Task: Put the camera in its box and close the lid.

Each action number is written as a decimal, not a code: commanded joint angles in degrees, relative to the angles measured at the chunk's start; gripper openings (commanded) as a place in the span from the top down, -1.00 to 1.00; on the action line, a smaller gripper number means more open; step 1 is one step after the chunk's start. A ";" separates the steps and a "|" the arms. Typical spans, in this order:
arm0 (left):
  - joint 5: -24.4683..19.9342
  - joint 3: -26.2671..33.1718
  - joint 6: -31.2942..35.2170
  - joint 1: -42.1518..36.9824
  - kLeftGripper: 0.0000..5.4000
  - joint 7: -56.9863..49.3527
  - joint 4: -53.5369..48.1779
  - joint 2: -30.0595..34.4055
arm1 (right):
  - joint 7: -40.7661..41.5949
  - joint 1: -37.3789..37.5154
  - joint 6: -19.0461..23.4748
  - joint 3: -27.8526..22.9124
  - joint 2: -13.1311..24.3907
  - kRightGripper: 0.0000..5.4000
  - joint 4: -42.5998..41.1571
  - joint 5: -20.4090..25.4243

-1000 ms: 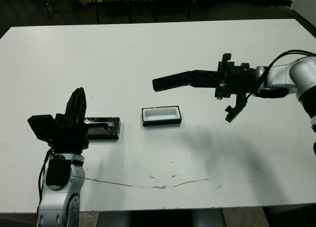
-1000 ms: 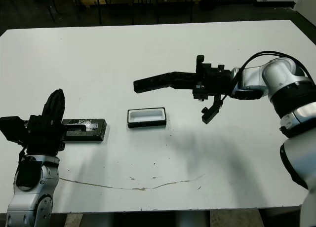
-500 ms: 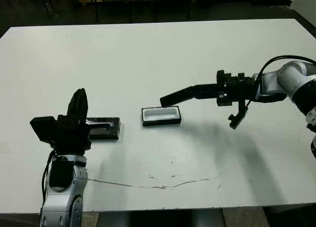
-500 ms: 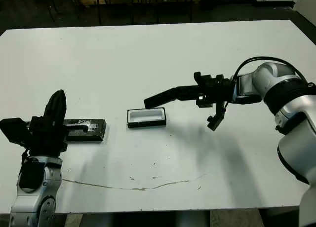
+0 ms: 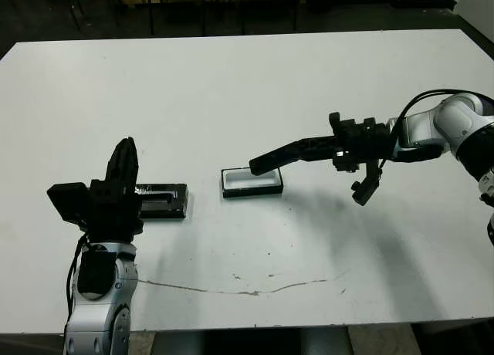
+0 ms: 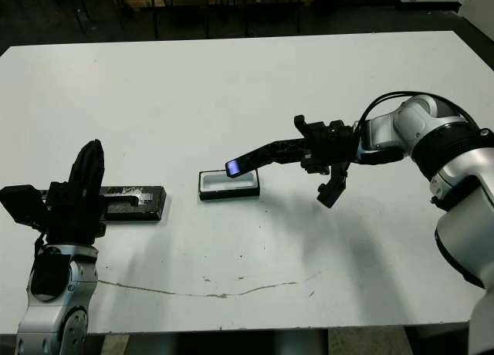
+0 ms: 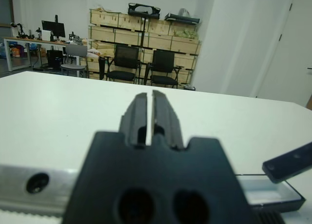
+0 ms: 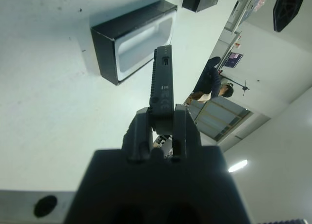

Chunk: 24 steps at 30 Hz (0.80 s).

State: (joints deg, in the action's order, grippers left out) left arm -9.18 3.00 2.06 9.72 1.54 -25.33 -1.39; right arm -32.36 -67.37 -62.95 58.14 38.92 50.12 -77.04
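The camera (image 6: 266, 154), a slim black bar with a bluish screen at its tip, is held by one end in my right gripper (image 6: 310, 147), which is shut on it. The bar slopes down to the left, and its tip hangs just over the middle of the box (image 6: 230, 196). The box is a small black-rimmed tray with a white lining, lying open at the table's middle. The right wrist view shows the camera (image 8: 163, 80) between the fingers and the box (image 8: 105, 51) beyond it. Left of the box the flat black lid (image 5: 162, 201) lies on the table. My left gripper (image 5: 123, 158) stands shut and empty beside the lid.
A thin dark crack line (image 5: 247, 292) runs across the white table (image 5: 231, 92) near its front edge. Chairs and stacked crates (image 7: 146, 39) stand beyond the table's far side.
My right arm has brought the camera down, from higher above the box to just over the box's middle. The left arm has stayed put.
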 commanded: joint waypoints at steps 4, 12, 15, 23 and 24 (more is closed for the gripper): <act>0.33 0.21 1.51 0.83 1.00 -0.24 0.44 0.57 | 11.56 2.70 -2.38 -3.57 0.74 1.00 -0.66 6.84; 0.70 -0.16 1.20 1.20 1.00 -0.32 0.22 0.32 | 21.32 5.07 -3.16 -7.57 1.62 1.00 -4.01 11.60; 1.03 -0.29 1.38 1.36 1.00 -0.42 0.03 0.43 | 22.58 5.55 -3.74 -8.45 1.90 1.00 -5.15 11.76; 0.52 -0.09 1.16 1.49 1.00 -0.18 0.35 0.30 | 25.17 6.24 -4.51 -10.32 1.83 1.00 -5.66 12.74; 0.50 -0.07 1.05 1.48 1.00 -0.11 0.44 0.33 | 25.59 6.24 -4.61 -10.49 1.82 1.00 -5.72 12.90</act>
State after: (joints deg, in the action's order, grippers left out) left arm -8.79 2.64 2.59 10.35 1.45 -25.56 -1.41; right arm -7.92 -62.15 -66.88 48.08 40.29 44.86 -64.60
